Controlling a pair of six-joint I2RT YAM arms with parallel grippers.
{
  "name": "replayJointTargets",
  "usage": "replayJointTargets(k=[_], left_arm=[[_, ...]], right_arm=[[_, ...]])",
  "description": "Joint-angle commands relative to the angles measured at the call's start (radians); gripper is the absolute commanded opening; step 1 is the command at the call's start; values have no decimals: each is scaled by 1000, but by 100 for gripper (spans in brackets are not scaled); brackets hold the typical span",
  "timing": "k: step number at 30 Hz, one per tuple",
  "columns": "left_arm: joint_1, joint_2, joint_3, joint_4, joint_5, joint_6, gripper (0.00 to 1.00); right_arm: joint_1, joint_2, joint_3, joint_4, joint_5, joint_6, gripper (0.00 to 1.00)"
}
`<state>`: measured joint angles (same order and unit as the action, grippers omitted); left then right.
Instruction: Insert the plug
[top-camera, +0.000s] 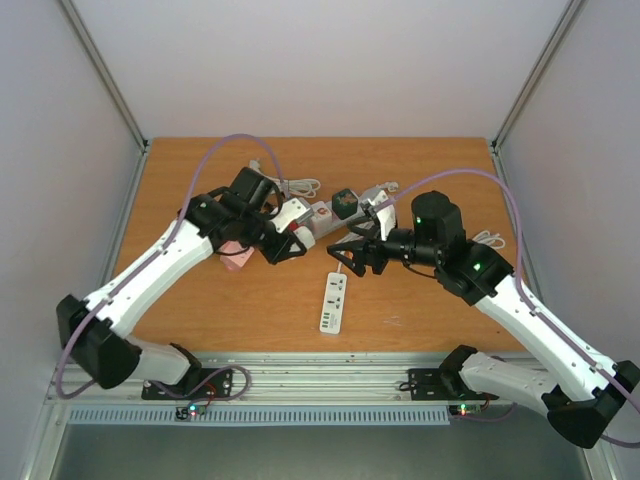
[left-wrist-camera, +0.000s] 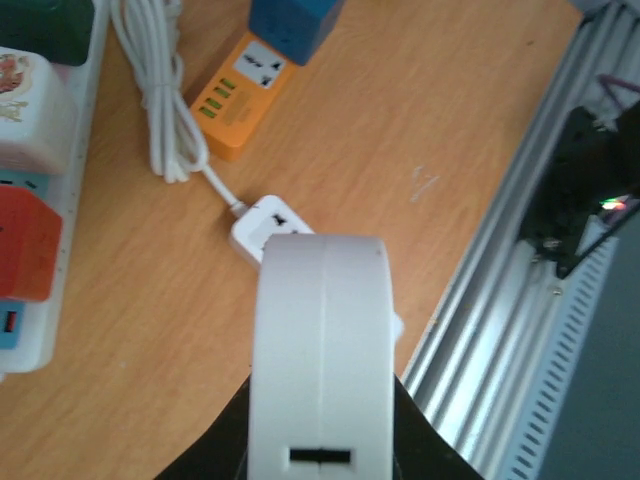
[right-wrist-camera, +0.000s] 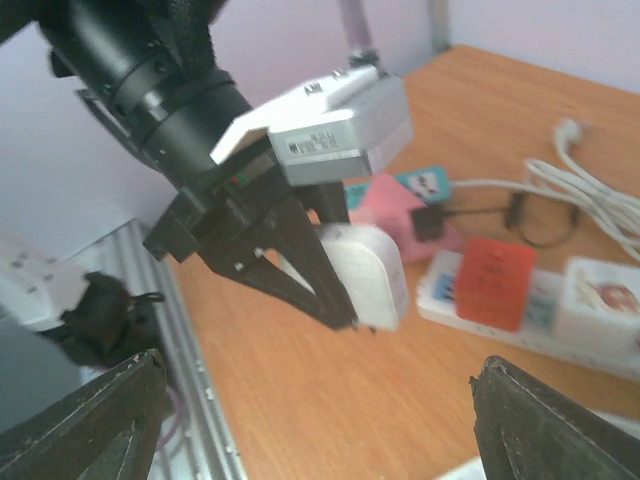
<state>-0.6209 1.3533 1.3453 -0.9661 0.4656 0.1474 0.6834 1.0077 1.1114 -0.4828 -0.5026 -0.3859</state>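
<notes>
Hanging above the table (top-camera: 250, 310) just left of centre in the top view, your left gripper (top-camera: 285, 245) is clamped on the white plug (left-wrist-camera: 320, 340), gripping its body from both sides. Your right gripper (top-camera: 350, 258) sits just beside it, fingers spread wide with nothing between them.

Your first risk is blind alignment. The prongs show in no view (the plug's own body hides them from the left wrist camera), so you cannot confirm they match any slots.

In the middle of that wrist view the end of a long white power strip (left-wrist-camera: 270, 228) peeks out from behind the plug. It appears to lie loose on the wood, with only its cable (left-wrist-camera: 160, 110) trailing toward the upper left. Press down off-centre and it will likely skid or tip rather than take the prongs. The same strip (top-camera: 334, 302), lower centre of the top view, looks unpinned there too.

Watch the two grippers as well. They are near enough that a sideways correction could knock them together and twist the plug in its grip.
</notes>
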Motion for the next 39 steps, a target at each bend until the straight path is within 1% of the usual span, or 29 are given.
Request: replayJointTargets(k=[1, 6, 9, 14, 17, 21, 23, 26, 28, 35, 39], left_arm=[[74, 79, 36, 106, -22, 74, 0], [128, 194, 74, 171, -47, 98, 0], [141, 267, 93, 210, -75, 151, 0], [182, 354, 152, 182, -86, 195, 0], [194, 370, 142, 198, -69, 210, 0], [207, 375, 91, 255, -54, 197, 1], [207, 381, 79, 265, -59, 203, 1], [209, 390, 78, 271, -48, 214, 0], [210, 399, 79, 269, -50, 223, 1], [222, 424, 64, 257, -84, 257, 1], [230, 439, 59, 251, -67, 284, 0]], right_arm=[[-4, -51, -72, 55, 238, 150, 84], [-4, -107, -108, 21, 272, 190, 85], [-4, -121, -125, 2, 280, 201, 85], [-4, -114, -135, -49, 283, 184, 86], [-4, -105, -139, -72, 281, 177, 86], [-4, -92, -140, -75, 281, 186, 86], [-5, -75, -139, -70, 240, 181, 86], [-4, -34, -132, -69, 130, 165, 86], [-4, -11, -124, -76, 102, 165, 86], [-5, -1, -120, -84, 125, 163, 87], [-5, -2, -122, -91, 96, 144, 87]])
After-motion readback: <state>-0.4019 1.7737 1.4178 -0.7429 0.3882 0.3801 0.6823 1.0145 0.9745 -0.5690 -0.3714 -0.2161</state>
